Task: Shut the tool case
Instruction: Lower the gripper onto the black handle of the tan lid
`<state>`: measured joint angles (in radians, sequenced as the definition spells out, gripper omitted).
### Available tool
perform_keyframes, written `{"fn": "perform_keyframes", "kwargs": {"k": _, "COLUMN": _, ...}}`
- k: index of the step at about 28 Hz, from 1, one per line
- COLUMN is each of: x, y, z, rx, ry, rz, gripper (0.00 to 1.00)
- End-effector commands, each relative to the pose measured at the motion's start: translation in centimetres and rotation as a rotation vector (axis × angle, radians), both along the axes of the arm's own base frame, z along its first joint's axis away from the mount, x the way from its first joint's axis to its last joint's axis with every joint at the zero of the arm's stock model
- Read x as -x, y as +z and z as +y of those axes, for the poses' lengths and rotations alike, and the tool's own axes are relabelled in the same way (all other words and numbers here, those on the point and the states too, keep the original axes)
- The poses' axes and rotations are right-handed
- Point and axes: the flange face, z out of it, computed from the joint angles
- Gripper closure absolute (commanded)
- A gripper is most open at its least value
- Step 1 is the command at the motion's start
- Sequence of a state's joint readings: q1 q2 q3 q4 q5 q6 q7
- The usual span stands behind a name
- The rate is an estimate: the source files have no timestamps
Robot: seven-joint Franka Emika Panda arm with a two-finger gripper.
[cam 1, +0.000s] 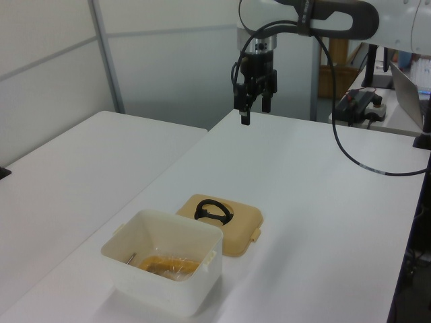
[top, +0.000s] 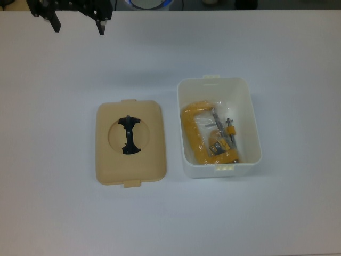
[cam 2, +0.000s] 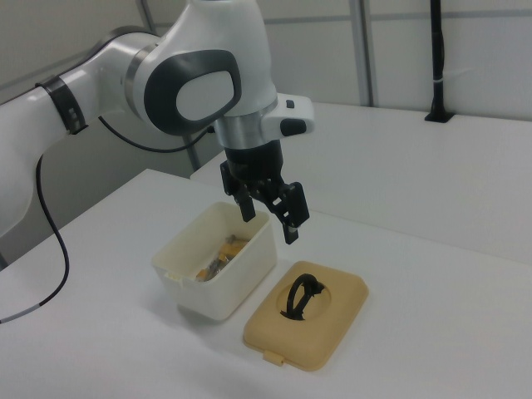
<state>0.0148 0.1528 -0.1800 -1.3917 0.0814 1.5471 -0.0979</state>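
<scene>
White tool case box [top: 219, 128], open, holding a yellow clamp [top: 205, 140], stands just beside its tan lid [top: 131, 142] on the table [top: 277, 48]. The gripper [top: 78, 24] hangs well apart, fingers spread and empty. Nothing lies between box and lid.

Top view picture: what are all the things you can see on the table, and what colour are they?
Box: one, white, open, on the top view's right.
Lid: one, tan, flat on the table beside the box, on the top view's left, apart from it.
Handle: one, black, in the lid's round recess.
Clamp: one, yellow, inside the box.
Table: one, white, under everything.
Gripper: one, black, open and holding nothing, at the top view's upper left, away from the lid.
</scene>
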Motion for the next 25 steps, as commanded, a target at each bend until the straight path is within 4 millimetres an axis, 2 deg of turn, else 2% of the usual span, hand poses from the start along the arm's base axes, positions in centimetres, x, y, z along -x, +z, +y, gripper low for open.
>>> {"fn": "perform_keyframes", "kwargs": {"k": 1, "x": -2.1, "y": -2.4, "z": 2.6, "rx": 0.001, "ry": 0.024, "rz": -0.034, "gripper": 0.00}}
{"fn": "perform_keyframes", "kwargs": {"k": 5, "x": -3.1, "y": -4.0, "z": 3.0, "rx": 0.004, "ry": 0.024, "rz": -0.041, "gripper": 0.00}}
{"fn": "perform_keyframes", "kwargs": {"k": 15, "x": -6.6, "y": -9.4, "z": 5.6, "rx": 0.035, "ry": 0.036, "rz": -0.057, "gripper": 0.00}}
{"fn": "perform_keyframes", "kwargs": {"k": 16, "x": -7.2, "y": -10.8, "z": 5.9, "rx": 0.055, "ry": 0.027, "rz": -0.055, "gripper": 0.00}}
{"fn": "perform_keyframes", "kwargs": {"k": 19, "x": -7.7, "y": -12.6, "z": 6.3, "rx": 0.087, "ry": 0.023, "rz": -0.053, "gripper": 0.00}}
{"fn": "perform_keyframes", "kwargs": {"k": 20, "x": -8.0, "y": -13.8, "z": 6.5, "rx": 0.099, "ry": 0.028, "rz": -0.048, "gripper": 0.00}}
{"fn": "perform_keyframes", "kwargs": {"k": 23, "x": -8.2, "y": -15.0, "z": 7.2, "rx": 0.109, "ry": 0.042, "rz": -0.049, "gripper": 0.00}}
{"fn": "perform_keyframes", "kwargs": {"k": 25, "x": -8.6, "y": -16.5, "z": 7.7, "rx": 0.114, "ry": 0.051, "rz": -0.035, "gripper": 0.00}}
